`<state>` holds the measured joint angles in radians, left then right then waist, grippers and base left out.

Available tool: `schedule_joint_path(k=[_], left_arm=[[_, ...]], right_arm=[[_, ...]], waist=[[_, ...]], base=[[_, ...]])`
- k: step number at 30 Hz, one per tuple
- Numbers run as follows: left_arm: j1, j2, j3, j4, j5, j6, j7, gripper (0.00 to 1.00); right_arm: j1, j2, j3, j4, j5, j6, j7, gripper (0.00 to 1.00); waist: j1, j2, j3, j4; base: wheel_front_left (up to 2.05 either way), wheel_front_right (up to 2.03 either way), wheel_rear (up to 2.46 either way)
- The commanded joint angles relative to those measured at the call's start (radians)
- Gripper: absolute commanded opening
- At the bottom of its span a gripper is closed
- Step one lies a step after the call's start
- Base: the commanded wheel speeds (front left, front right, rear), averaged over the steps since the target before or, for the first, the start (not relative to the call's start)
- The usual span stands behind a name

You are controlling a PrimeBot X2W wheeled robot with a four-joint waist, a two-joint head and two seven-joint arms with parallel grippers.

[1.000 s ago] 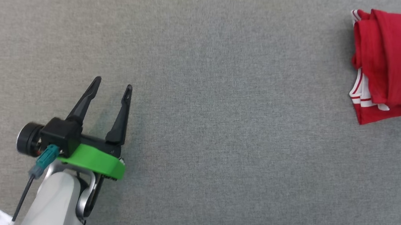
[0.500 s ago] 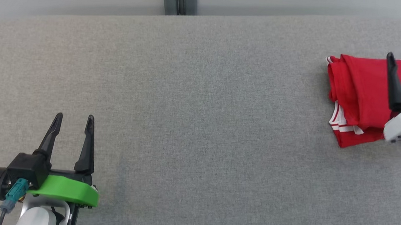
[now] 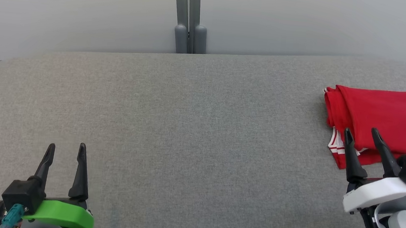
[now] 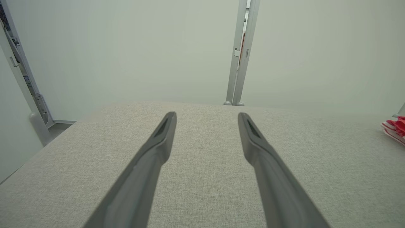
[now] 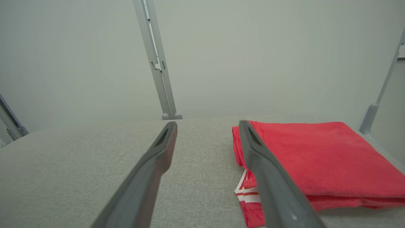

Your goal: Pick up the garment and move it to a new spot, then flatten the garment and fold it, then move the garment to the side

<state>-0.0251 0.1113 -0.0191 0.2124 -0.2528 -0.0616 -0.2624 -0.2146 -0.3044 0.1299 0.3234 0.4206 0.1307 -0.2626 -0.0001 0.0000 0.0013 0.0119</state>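
The grey woven surface (image 3: pixel 193 135) spread wide, its far corners rounded. Behind it stood a plain pale wall (image 3: pixel 86 6), split by a twin grey post (image 3: pixel 190 16) just past the far edge. The folded red garment (image 3: pixel 382 112) lay flat at the far right, white stripes showing at its near left corner. The right gripper (image 3: pixel 361 131) hovered by the garment's near edge, fingers spread wide and empty. The left gripper (image 3: pixel 66 146), near left and well apart from the garment, was equally wide open, holding nothing.
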Motion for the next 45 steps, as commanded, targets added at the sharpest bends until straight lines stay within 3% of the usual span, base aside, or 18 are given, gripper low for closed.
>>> schedule_joint_path(k=[1, 12, 30, 31, 34, 45], left_arm=[[0.014, -0.003, 0.013, 0.001, 0.010, -0.001, -0.003, 1.00], [0.029, -0.020, 0.042, 0.043, 0.048, -0.032, -0.003, 1.00], [0.007, -0.040, 0.042, 0.061, 0.082, -0.060, -0.003, 1.00], [0.014, -0.038, 0.042, 0.060, 0.078, -0.057, 0.000, 0.00], [0.020, -0.040, 0.041, 0.088, 0.076, -0.057, 0.006, 0.00], [-0.005, -0.043, 0.063, 0.087, -0.130, -0.059, 0.067, 0.00]], right_arm=[[0.026, 0.005, -0.009, -0.013, -0.001, 0.000, -0.002, 1.00], [0.095, 0.047, -0.022, -0.048, -0.016, 0.000, -0.002, 1.00], [0.077, 0.056, 0.003, -0.041, -0.028, 0.000, -0.002, 1.00], [0.084, 0.057, 0.003, -0.038, -0.022, 0.000, 0.000, 0.00], [0.101, 0.072, 0.008, -0.017, -0.019, 0.000, 0.002, 0.00], [0.099, 0.098, -0.030, -0.025, 0.157, 0.000, 0.057, 0.00]], waist=[[0.0001, 0.0000, -0.009, 0.009], [0.0001, 0.0000, -0.019, 0.009], [0.0001, 0.0000, -0.020, 0.006], [0.0001, 0.0000, -0.019, 0.006], [0.0001, 0.0000, -0.019, 0.006], [0.0001, 0.0000, -0.018, 0.004]], base=[[0.00, 0.00, 0.00], [0.00, 0.00, 0.00], [0.00, 0.00, 0.00], [0.00, 0.00, 0.00], [0.00, 0.00, 0.00], [0.00, 0.00, 0.00]])
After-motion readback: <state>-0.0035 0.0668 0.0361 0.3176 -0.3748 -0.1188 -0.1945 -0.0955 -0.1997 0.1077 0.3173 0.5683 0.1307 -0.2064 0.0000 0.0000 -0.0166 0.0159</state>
